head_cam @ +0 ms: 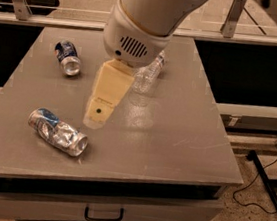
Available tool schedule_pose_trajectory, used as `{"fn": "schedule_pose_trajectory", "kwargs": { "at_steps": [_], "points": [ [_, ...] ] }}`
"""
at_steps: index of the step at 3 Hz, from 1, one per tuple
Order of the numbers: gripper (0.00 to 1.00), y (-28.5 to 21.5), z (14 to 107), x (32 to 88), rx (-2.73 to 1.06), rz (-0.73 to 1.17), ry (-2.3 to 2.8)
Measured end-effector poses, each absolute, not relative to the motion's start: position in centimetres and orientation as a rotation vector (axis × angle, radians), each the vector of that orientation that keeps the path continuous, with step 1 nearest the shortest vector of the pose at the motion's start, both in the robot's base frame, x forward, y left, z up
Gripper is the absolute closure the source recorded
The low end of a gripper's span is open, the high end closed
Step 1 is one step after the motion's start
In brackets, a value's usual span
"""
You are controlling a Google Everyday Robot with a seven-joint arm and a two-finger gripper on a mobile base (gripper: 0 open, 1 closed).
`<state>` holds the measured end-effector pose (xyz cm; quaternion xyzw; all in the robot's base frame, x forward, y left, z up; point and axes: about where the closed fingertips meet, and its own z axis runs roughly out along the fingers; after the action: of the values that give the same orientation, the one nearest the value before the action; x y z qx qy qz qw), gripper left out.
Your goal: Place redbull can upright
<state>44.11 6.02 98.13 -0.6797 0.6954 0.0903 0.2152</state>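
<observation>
The redbull can (58, 132), silver with blue patches and a creased wall, lies on its side near the front left of the grey table (186, 133). My gripper (97, 115) hangs from the white arm over the table's middle, to the right of and a little behind the can, apart from it. Its cream finger housing points down and to the left. Nothing shows in it.
A shorter dark-blue can (68, 58) lies on its side at the back left. A clear plastic bottle (148, 74) lies behind the gripper, partly hidden by the arm. Drawers sit under the table's front edge. A cable lies on the floor at right.
</observation>
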Motion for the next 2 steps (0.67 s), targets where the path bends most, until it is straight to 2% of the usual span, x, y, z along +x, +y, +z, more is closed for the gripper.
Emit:
{"fn": "schedule_pose_trajectory", "kwargs": {
  "at_steps": [1,2],
  "points": [
    [0.0,9.1,98.0,45.3,-1.841,0.29,1.906],
    [0.0,15.0,96.9,47.7,-1.786,0.372,1.894]
  ]
}}
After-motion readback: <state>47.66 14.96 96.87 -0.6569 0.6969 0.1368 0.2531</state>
